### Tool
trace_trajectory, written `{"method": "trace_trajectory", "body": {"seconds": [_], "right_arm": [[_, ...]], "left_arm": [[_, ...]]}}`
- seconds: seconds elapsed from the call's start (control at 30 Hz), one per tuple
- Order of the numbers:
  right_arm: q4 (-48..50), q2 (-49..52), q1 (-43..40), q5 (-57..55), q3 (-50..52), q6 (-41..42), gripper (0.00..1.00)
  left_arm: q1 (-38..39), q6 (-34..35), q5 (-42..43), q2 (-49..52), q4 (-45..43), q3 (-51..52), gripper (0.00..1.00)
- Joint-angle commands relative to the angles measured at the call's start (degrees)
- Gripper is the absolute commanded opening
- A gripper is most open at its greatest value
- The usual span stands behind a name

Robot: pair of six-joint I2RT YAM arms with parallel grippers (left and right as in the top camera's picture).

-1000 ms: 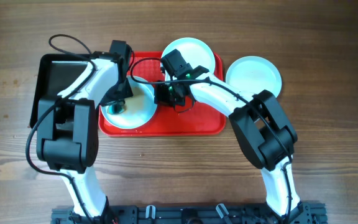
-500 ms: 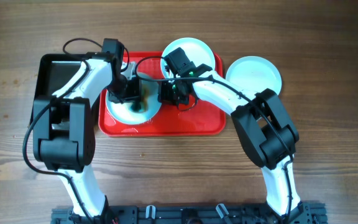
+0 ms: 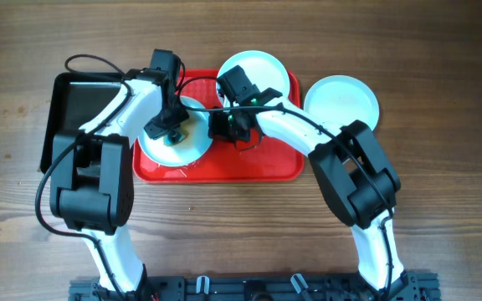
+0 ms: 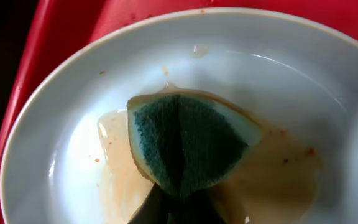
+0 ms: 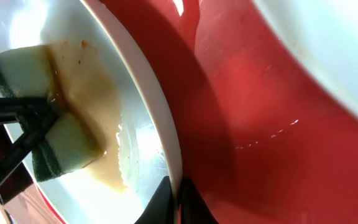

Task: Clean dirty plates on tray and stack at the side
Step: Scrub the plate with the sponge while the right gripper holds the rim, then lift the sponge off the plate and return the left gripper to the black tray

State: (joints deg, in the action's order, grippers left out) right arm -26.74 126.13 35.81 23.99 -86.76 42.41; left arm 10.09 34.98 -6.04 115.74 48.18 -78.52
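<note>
A dirty plate (image 3: 174,149) lies on the left part of the red tray (image 3: 249,167). My left gripper (image 3: 170,127) is shut on a green and yellow sponge (image 4: 188,144) pressed on this plate's smeared middle (image 4: 278,180). My right gripper (image 3: 224,125) is shut on the plate's right rim (image 5: 160,124); the sponge (image 5: 42,106) shows there too. A second plate (image 3: 266,71) sits at the tray's back edge. A third plate (image 3: 341,100) rests on the table right of the tray.
A black tray (image 3: 74,109) lies left of the red tray, against it. Wet streaks show on the red tray (image 5: 260,137) beside the held plate. The wooden table (image 3: 241,226) runs around both trays.
My left gripper swept the sponge across the plate, to the right and then back to the left and a little up. The right gripper stayed on the rim.
</note>
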Motion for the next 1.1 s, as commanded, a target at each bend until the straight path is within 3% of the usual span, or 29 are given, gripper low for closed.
{"method": "trace_trajectory", "body": {"seconds": [0.0, 0.2, 0.37, 0.8, 0.97, 1.07], "right_arm": [[-1.11, 1.66, -0.33, -0.37, 0.55, -0.50, 0.04], [-1.11, 1.66, -0.33, -0.37, 0.55, -0.68, 0.04], [-1.09, 1.66, -0.33, -0.37, 0.55, -0.66, 0.04], [-0.81, 1.66, -0.33, -0.87, 0.55, -0.87, 0.05], [0.24, 1.66, -0.33, -2.12, 0.55, -0.85, 0.24], [0.63, 1.77, -0.31, -2.16, 0.55, -0.85, 0.27]], "left_arm": [[-2.69, -11.15, 13.77, 2.89, 1.40, 1.81, 0.04], [-5.27, -18.95, 32.54, 2.89, 1.36, 1.79, 0.04], [-8.04, -21.31, 38.38, 2.86, 0.63, 1.77, 0.04], [-13.86, -21.07, 29.70, -5.77, 2.45, -9.25, 0.04], [-16.68, -21.09, 29.46, -8.74, 3.04, -9.57, 0.04], [-17.40, -21.09, 26.82, -8.72, 4.00, -9.57, 0.08]]}}
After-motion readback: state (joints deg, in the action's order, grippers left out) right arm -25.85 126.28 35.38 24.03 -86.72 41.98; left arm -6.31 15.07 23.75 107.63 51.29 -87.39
